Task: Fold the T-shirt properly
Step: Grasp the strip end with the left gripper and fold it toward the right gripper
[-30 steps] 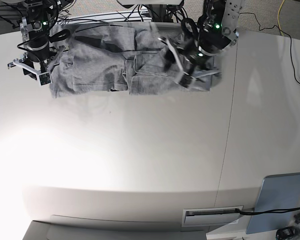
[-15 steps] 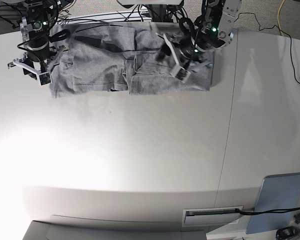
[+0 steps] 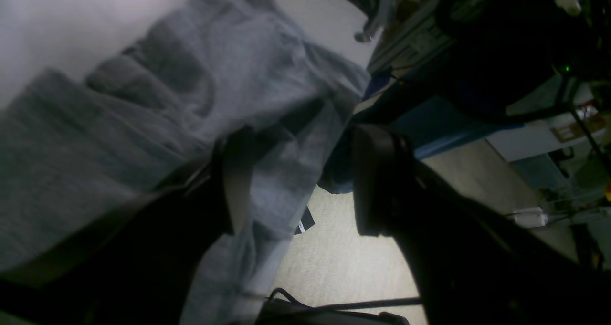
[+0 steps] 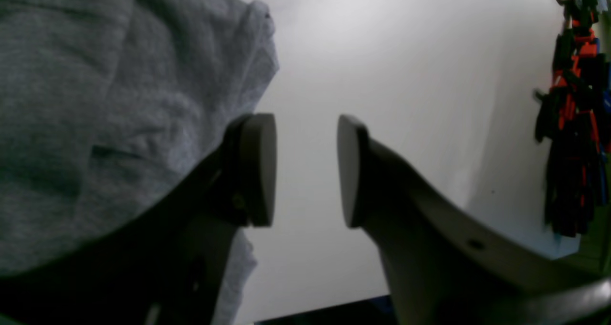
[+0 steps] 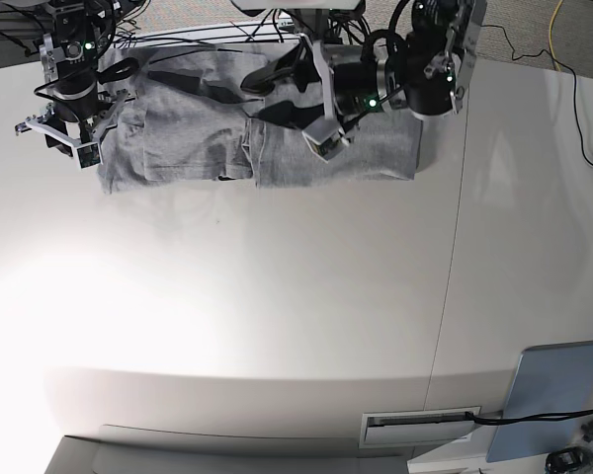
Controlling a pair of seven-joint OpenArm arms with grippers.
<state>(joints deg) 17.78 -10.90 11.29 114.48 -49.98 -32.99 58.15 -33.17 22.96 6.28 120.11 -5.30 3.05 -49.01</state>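
shirt folded along the far edge, both grippers empty

shirt (image 5: 217, 138) lies as a grey, rumpled band along the far edge of the white table (image 5: 277, 296), folded over itself, with a seam or gap near its middle. no lettering shows.

going left to right in the base view: the right gripper (image 5: 61, 136) sits at the shirt's left end, over the table edge and the cloth's corner. in its wrist view the two dark grey pads (image 4: 260, 170) stand apart with bare table between them, and the shirt (image 4: 95, 100) lies just beside the left pad; nothing is held.

further right, the left gripper (image 5: 295, 97) reaches sideways over the shirt's middle, its arm lying across the right half of the cloth. in its wrist view the fingers (image 3: 377, 182) are spread wide, one over the grey cloth (image 3: 143, 124), the other out past the table edge above the floor. no cloth is pinched between them.

at the right, a black cable (image 5: 578, 99) runs to a dark object at the table's far right edge. a blue-grey panel (image 5: 553, 395) lies at the near right corner.
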